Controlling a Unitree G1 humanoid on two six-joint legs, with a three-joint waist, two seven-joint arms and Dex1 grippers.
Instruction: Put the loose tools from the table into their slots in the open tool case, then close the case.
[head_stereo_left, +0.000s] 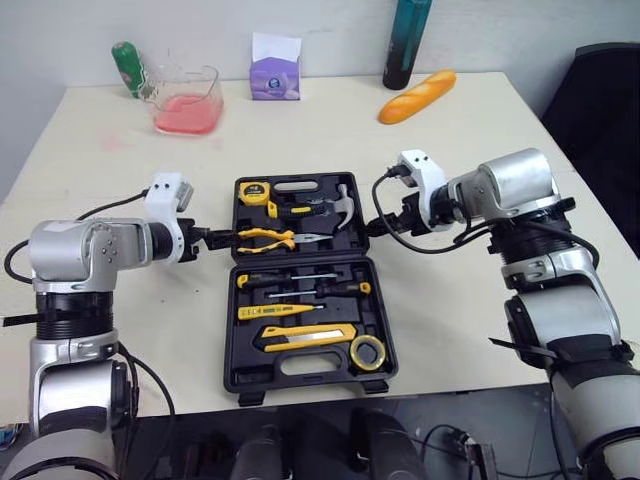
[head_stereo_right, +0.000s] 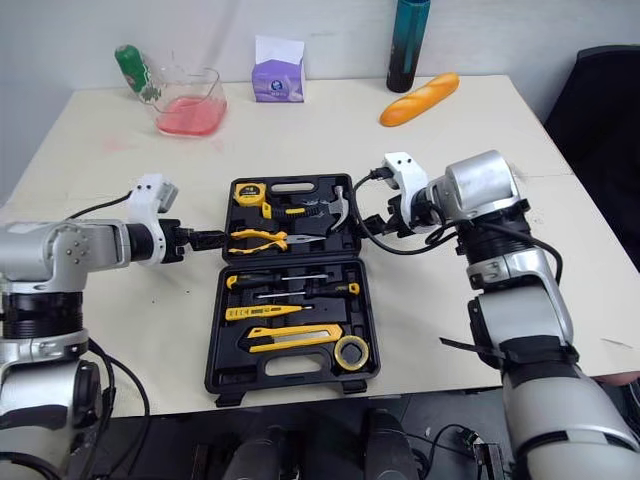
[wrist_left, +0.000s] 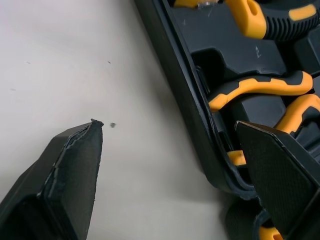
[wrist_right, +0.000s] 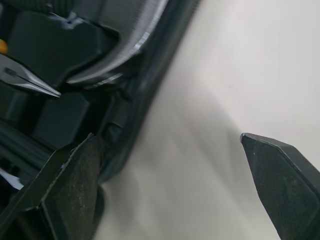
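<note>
Lying open, black case w/ yellow tools slotted, long axis near-far; L gripper & R gripper both spread, straddling its sides.

The case is laid open at the middle of the table; a tape measure, pliers and hammer are lodged in its far half, a knife and tape roll in its near half; behind it, left to right, a bottle, bowl, tissues, flask and loaf are ranged; the left end effector is set at the case's left edge, the right end effector at its right edge.
</note>
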